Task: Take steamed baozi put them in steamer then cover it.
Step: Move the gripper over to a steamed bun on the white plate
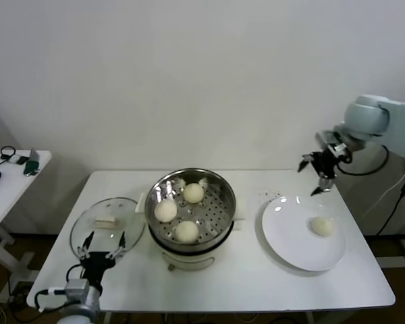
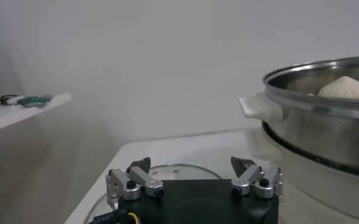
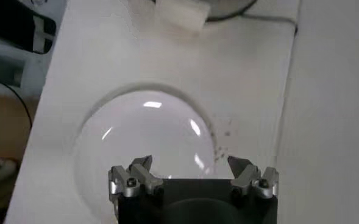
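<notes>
Baozi (image 1: 322, 226) near plate (image 1: 290, 251) rim, steamer (image 1: 219, 233) apart

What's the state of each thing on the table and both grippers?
Steamer: uncovered, three buns inside.
Buns in steamer: resting on the perforated bottom.
Last bun: on the plate.
Lid: flat on table, left of steamer.
Left gripper: open, empty, by the lid.
Right gripper: open, empty, above plate.
</notes>
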You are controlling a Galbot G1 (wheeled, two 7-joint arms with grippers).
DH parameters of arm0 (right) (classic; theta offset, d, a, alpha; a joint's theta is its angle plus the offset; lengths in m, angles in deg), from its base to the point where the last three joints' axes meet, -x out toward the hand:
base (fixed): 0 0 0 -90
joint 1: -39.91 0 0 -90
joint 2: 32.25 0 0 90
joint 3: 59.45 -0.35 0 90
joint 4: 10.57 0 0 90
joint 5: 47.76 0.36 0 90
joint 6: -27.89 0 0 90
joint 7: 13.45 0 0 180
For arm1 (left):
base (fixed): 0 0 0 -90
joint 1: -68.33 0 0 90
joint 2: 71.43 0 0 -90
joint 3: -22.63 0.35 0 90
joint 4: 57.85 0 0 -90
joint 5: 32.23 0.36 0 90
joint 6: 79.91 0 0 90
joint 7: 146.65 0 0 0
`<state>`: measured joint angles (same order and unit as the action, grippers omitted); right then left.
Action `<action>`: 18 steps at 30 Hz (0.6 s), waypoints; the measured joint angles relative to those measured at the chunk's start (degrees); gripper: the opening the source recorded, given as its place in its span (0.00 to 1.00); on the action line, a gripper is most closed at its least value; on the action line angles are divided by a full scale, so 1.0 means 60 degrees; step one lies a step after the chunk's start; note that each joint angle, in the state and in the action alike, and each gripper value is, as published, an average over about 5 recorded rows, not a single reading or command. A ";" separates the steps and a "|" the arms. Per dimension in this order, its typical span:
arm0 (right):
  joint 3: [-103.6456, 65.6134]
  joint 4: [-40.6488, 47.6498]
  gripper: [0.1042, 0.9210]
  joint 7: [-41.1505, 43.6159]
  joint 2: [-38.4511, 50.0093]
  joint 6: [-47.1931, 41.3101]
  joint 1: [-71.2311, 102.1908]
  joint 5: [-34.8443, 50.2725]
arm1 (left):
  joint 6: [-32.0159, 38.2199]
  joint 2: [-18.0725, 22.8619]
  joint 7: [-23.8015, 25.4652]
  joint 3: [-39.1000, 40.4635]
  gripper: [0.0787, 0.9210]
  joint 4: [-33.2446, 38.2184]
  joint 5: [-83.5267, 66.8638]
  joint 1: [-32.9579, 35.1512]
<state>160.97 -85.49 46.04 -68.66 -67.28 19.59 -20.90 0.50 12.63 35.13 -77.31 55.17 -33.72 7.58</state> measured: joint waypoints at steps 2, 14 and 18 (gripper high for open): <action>-0.0250 0.0097 0.88 -0.0050 0.0226 -0.0084 0.0416 -0.0265 | 0.0003 0.0000 -0.0006 0.0000 0.88 -0.0046 0.0000 -0.0003; -0.2363 0.0986 0.88 -0.0445 0.0708 -0.0368 0.3292 -0.1956 | 0.0022 -0.0003 -0.0012 0.0080 0.88 -0.0279 0.0092 0.0027; -0.3127 0.1323 0.88 -0.0556 0.0637 -0.0450 0.4188 -0.2384 | 0.0021 -0.0007 -0.0005 0.0132 0.88 -0.0316 0.0157 0.0032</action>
<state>142.21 -77.55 42.70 -64.84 -69.98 44.71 -35.20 0.63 12.59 35.10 -76.52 53.28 -32.78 7.77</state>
